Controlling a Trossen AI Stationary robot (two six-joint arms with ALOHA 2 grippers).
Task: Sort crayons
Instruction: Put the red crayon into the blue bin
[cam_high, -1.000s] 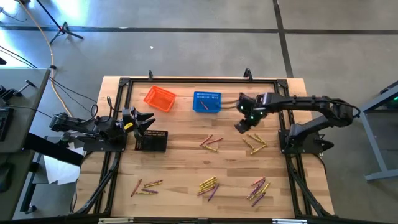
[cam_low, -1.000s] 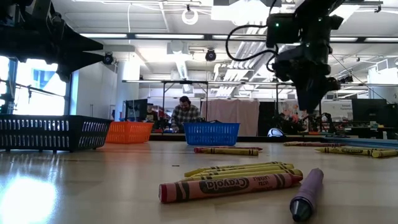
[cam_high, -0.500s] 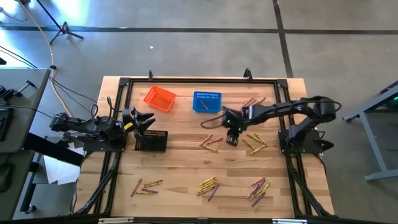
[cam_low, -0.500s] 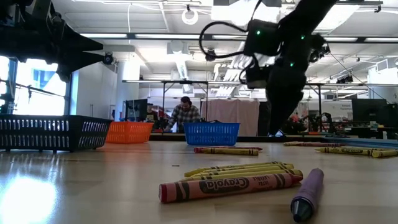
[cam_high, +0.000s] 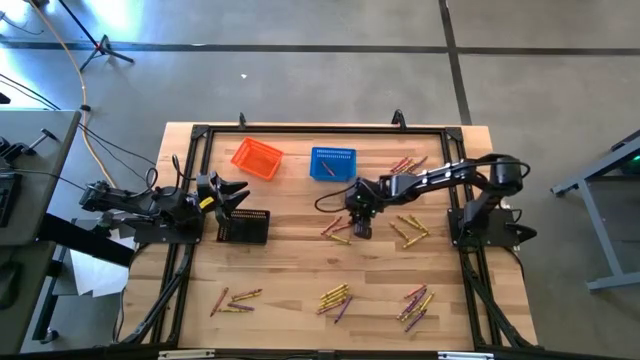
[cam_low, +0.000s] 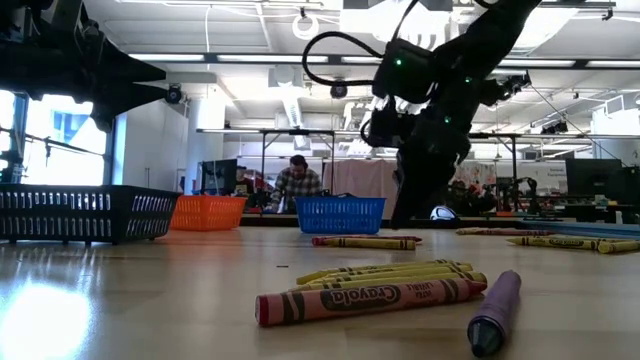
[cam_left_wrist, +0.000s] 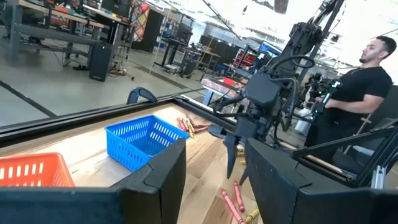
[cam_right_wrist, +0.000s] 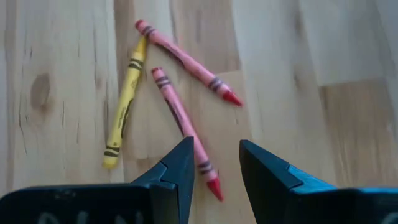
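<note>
Crayons lie in loose groups on the wooden table. A group of two red crayons (cam_right_wrist: 186, 121) and a yellow crayon (cam_right_wrist: 124, 112) lies mid-table (cam_high: 338, 228). My right gripper (cam_high: 360, 230) is open just above this group, its fingers pointing down, with the nearer red crayon running in between the fingertips (cam_right_wrist: 217, 165); it touches nothing. It also shows in the low view (cam_low: 408, 212). My left gripper (cam_high: 235, 190) is open and empty at the left, above the black basket (cam_high: 245, 227).
An orange basket (cam_high: 257, 157) and a blue basket (cam_high: 332, 163) stand at the far side. More crayon groups lie at the right (cam_high: 410, 228), far right (cam_high: 402, 163), near left (cam_high: 235, 300), near middle (cam_high: 336, 298) and near right (cam_high: 417, 305). A person (cam_left_wrist: 367, 74) stands beyond the table.
My right gripper has swung from beside the blue basket toward the table's left and near edge. It has come down over the mid-table crayon group. The crayons have stayed where they were.
</note>
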